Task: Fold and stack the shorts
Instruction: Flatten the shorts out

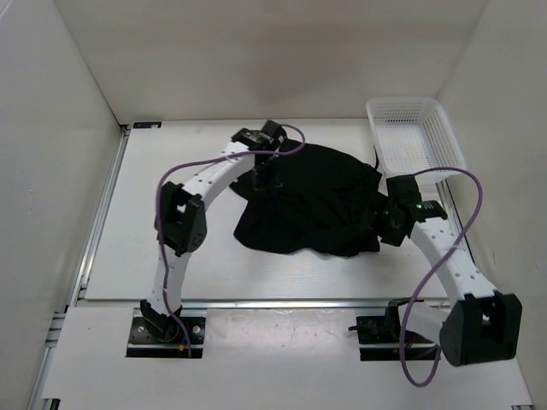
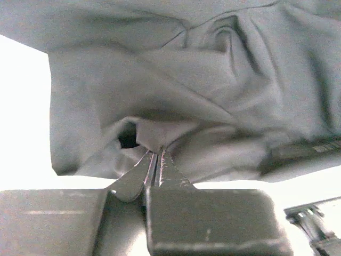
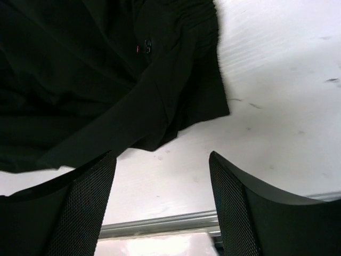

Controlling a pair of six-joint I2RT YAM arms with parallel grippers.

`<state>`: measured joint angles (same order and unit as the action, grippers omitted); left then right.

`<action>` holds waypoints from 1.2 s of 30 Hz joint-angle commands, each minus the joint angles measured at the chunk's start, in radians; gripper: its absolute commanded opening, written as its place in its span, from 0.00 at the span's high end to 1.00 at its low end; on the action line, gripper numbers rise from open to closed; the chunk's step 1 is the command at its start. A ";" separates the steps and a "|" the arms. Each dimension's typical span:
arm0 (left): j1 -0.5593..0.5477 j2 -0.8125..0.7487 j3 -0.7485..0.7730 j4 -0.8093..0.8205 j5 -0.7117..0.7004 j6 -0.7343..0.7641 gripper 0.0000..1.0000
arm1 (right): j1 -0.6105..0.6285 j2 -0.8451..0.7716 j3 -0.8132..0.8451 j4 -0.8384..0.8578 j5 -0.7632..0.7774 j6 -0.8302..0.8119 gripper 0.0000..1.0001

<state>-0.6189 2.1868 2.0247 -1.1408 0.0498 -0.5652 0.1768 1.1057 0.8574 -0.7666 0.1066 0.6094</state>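
Right gripper gapes wide, holding nothing, over the table at the right edge of the shorts, crumpled mid-frame; left gripper pinches a fold at their upper left

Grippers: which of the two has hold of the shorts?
The left gripper: it is pinched shut on a fold of the shorts. The right gripper stands open over the table, beside the fabric edge.

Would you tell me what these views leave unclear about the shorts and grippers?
- Top view: the waist and legs of the shorts, lost in crumpled black folds.
- Top view: the left gripper fingertips, hidden under its own wrist.
- Right wrist view: most of the shorts, cut off by the frame edges.
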 commanded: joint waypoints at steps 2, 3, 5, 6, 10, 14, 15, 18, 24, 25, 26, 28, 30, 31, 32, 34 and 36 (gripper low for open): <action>0.021 -0.254 -0.085 0.009 0.004 0.019 0.90 | -0.068 0.120 0.046 0.097 -0.198 0.081 0.25; 0.021 -0.280 -0.102 0.019 0.016 0.019 0.90 | -0.077 0.141 0.046 0.116 -0.214 0.092 0.25; 0.010 -0.301 -0.136 0.044 0.027 0.019 0.90 | -0.088 0.198 0.037 0.182 -0.225 0.127 0.26; 0.010 -0.302 -0.161 0.044 0.027 0.010 0.90 | -0.097 0.235 0.026 0.206 -0.214 0.138 0.28; 0.010 -0.314 -0.170 0.055 0.027 0.010 0.90 | -0.097 0.377 0.052 0.294 -0.240 0.156 0.54; 0.037 -0.294 -0.080 0.013 0.007 0.031 0.90 | -0.086 0.509 0.222 0.290 -0.261 0.156 1.00; 0.071 -0.277 -0.048 0.000 0.007 0.031 0.90 | -0.073 0.510 0.256 0.290 -0.262 0.168 1.00; 0.175 -0.219 0.150 -0.068 0.008 0.068 0.90 | -0.073 0.519 0.454 0.279 -0.266 0.178 1.00; 0.349 -0.226 0.471 -0.101 0.151 0.067 0.90 | -0.051 0.479 0.807 0.268 -0.303 0.118 1.00; 0.375 -0.255 0.400 -0.080 0.151 0.058 0.90 | -0.036 0.462 0.807 0.283 -0.303 0.098 1.00; 0.375 -0.324 0.350 -0.059 0.151 0.057 0.90 | -0.010 0.415 0.796 0.292 -0.294 0.073 1.00; 0.389 -0.398 0.175 0.008 0.151 0.057 0.90 | 0.024 0.356 0.692 0.305 -0.236 0.000 1.00; 0.389 -0.502 0.051 0.035 0.151 0.057 0.90 | 0.087 0.248 0.508 0.326 -0.152 -0.046 1.00; 0.389 -0.537 -0.019 0.050 0.142 0.057 0.90 | 0.107 0.206 0.427 0.335 -0.099 -0.057 1.00; 0.375 -0.573 -0.169 0.079 0.142 0.057 0.90 | 0.149 0.115 0.339 0.370 -0.012 -0.069 1.00; 0.346 -0.694 -0.353 0.128 0.130 0.038 0.90 | 0.187 -0.040 0.066 0.386 0.076 -0.054 0.61; 0.309 -0.809 -0.649 0.214 0.146 -0.008 0.82 | 0.213 -0.140 -0.153 0.377 0.120 -0.008 0.21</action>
<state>-0.2714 1.4662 1.6199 -1.0042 0.1730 -0.5278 0.3714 1.0573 0.9333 -0.3630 0.0586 0.6033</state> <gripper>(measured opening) 0.156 0.655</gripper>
